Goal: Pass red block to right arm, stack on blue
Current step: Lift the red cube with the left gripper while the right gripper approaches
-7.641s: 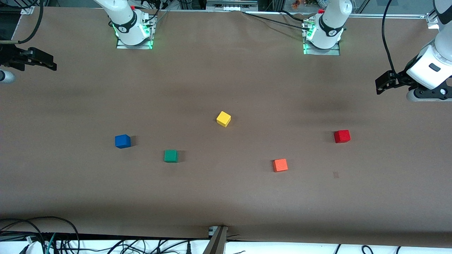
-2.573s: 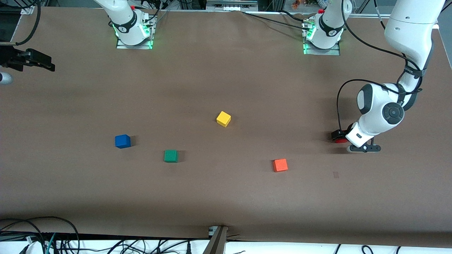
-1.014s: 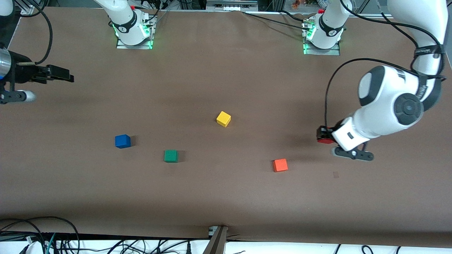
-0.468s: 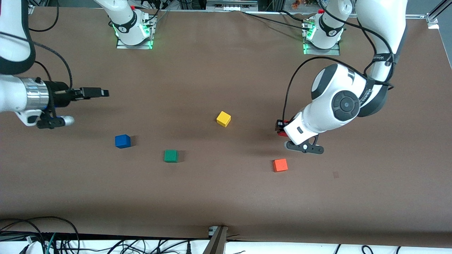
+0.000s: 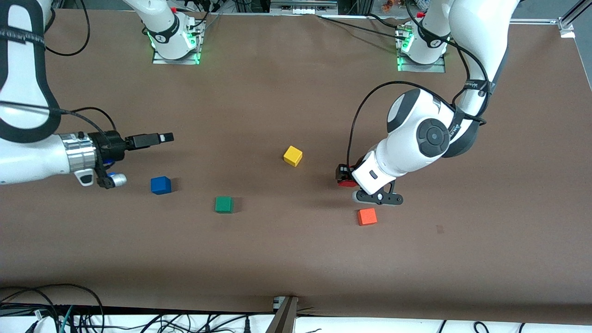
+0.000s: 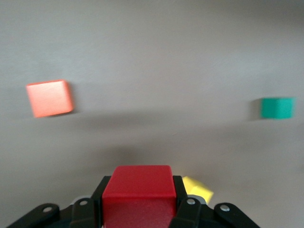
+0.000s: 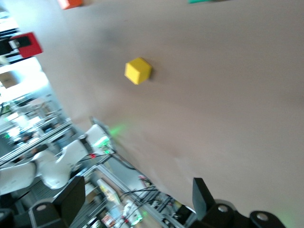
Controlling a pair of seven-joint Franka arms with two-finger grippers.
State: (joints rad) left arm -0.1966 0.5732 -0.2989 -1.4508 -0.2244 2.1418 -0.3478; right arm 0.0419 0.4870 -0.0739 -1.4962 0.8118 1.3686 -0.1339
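The red block (image 5: 345,183) hangs above the table between the yellow cube (image 5: 292,156) and the orange cube (image 5: 367,216), with my left gripper (image 5: 342,174) shut on it. In the left wrist view the red block (image 6: 137,190) sits squarely between the black fingers (image 6: 97,202). The blue cube (image 5: 160,185) rests on the table toward the right arm's end. My right gripper (image 5: 165,137) slants down high over the table near the blue cube, open and empty, pointing toward the middle. The right wrist view shows its open gripper (image 7: 137,202) and, far off, the red block (image 7: 29,45).
A green cube (image 5: 224,204) sits beside the blue one, nearer the front camera. The yellow cube (image 7: 138,70) lies at mid-table. The orange cube (image 6: 49,98) lies under the left arm's wrist. Both arm bases (image 5: 173,41) stand along the table's back edge.
My left gripper carried the red block from the left arm's end toward mid-table. My right gripper swung in from the table's edge to near the blue cube.
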